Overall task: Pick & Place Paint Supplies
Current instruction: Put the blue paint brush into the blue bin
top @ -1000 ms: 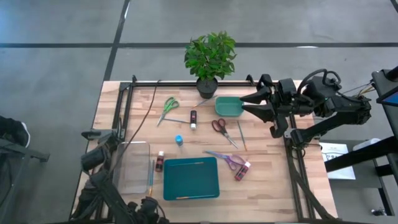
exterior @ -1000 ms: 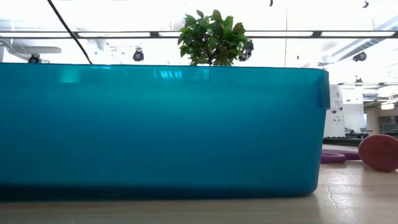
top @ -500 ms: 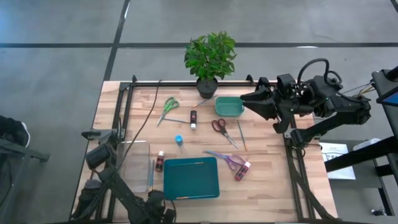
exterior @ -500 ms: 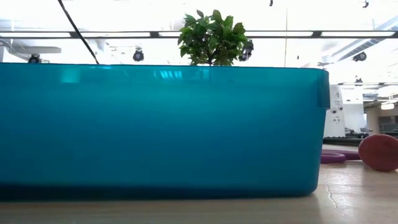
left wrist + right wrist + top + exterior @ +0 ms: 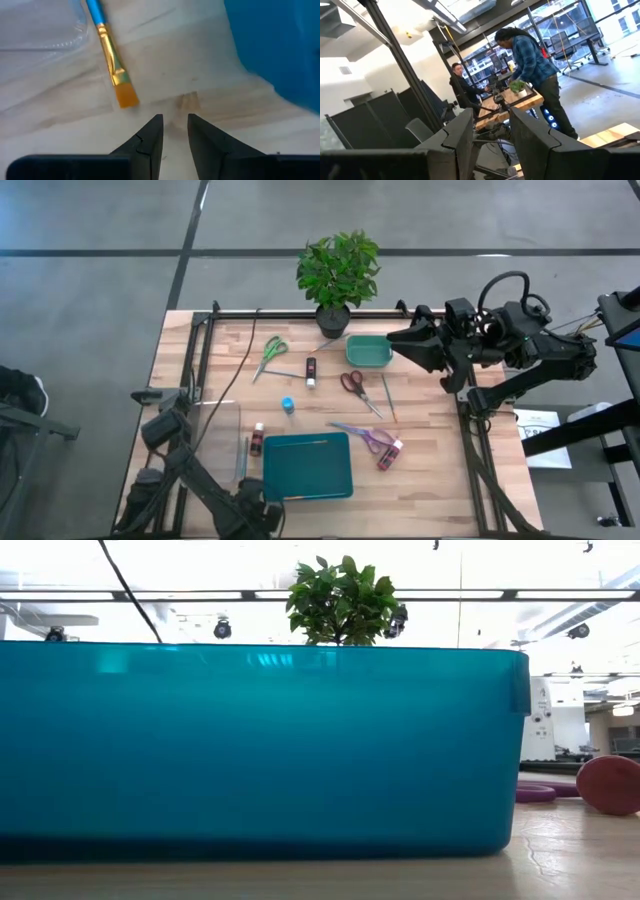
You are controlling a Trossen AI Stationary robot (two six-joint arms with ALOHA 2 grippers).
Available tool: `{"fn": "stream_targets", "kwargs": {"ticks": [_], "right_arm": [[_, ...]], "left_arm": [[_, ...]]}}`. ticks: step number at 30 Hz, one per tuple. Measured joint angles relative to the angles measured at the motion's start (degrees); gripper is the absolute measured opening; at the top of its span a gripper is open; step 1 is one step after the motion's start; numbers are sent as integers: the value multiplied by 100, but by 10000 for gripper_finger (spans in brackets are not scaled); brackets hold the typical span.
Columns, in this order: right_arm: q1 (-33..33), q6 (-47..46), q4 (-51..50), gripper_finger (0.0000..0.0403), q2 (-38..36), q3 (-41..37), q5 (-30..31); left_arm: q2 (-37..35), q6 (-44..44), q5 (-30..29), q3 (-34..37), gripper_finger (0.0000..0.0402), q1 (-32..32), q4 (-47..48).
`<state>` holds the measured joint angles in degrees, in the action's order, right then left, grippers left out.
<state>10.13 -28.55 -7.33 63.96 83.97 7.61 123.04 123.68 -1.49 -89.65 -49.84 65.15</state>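
Your low view is almost wholly blocked by the teal tray's wall, so the paint supplies cannot be seen there. Your left tool sits low at the worktop's near edge with fingers narrowly parted and empty, just short of a blue-handled brush whose orange bristles point toward it. Your right tool, narrowly open and empty, hovers beside the green bin, aimed into the room.

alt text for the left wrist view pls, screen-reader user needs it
The left gripper hovers over the wooden table, its two dark fingers a small gap apart with nothing between them. Just ahead lies a paintbrush with a blue handle, gold ferrule and orange bristles, beside the edge of a clear tray; a blurred teal bin fills one corner.
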Motion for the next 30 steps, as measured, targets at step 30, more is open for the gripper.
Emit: {"fn": "stream_targets", "kwargs": {"ticks": [30], "right_arm": [[-4,187,-24,128,0,0,48]], "left_arm": [[-21,6,106,368,99,70,146]]}}
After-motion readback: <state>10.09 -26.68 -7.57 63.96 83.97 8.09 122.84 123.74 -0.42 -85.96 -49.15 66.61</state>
